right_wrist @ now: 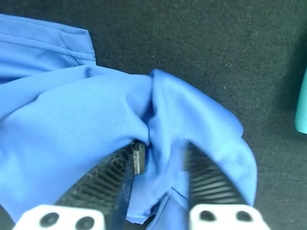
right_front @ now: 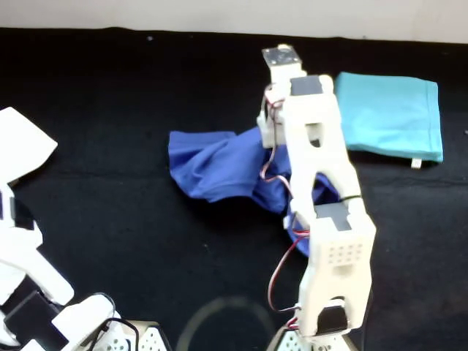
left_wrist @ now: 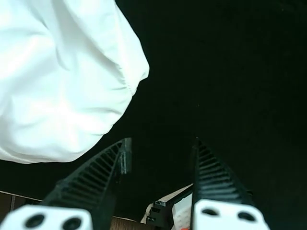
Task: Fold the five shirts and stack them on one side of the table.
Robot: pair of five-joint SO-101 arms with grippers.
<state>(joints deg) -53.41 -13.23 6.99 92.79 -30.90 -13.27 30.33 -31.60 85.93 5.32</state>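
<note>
Near left corner, left arm [right_front: 29, 281]: base and links sit at the near left of the table [right_front: 110, 88], well apart from the blue shirt.
Left gripper [left_wrist: 161, 143]: jaws spread wide with nothing between them. The black table cover shows through the gap.
White shirt [left_wrist: 62, 81]: loose, unfolded cloth beyond the left gripper and off to one side of its fingertips. No contact with either finger that can be made out.
Right arm [right_front: 322, 190]: stands at the near edge right of centre and stretches toward the far side, passing over the right end of the blue shirt.
Right gripper [right_wrist: 163, 160]: jaws part open and opening over a raised fold of blue cloth. Fabric shows through the gap and lies beneath both fingers.
Blue shirt [right_front: 212, 164]: crumpled and unfolded at table centre. The bulk spreads left of the right gripper, and a smaller part runs under the arm toward the near side. The raised fold is at its right-hand portion, bunched up into a ridge.
Teal shirt [right_front: 391, 117]: folded into a flat rectangle at the far right, just right of the right arm's wrist and apart from the blue shirt.
White tag [right_front: 415, 162]: small, at the teal shirt's near right corner, lying on the black cover.
Far edge: pale wall strip [right_front: 219, 14] beyond the table.
</note>
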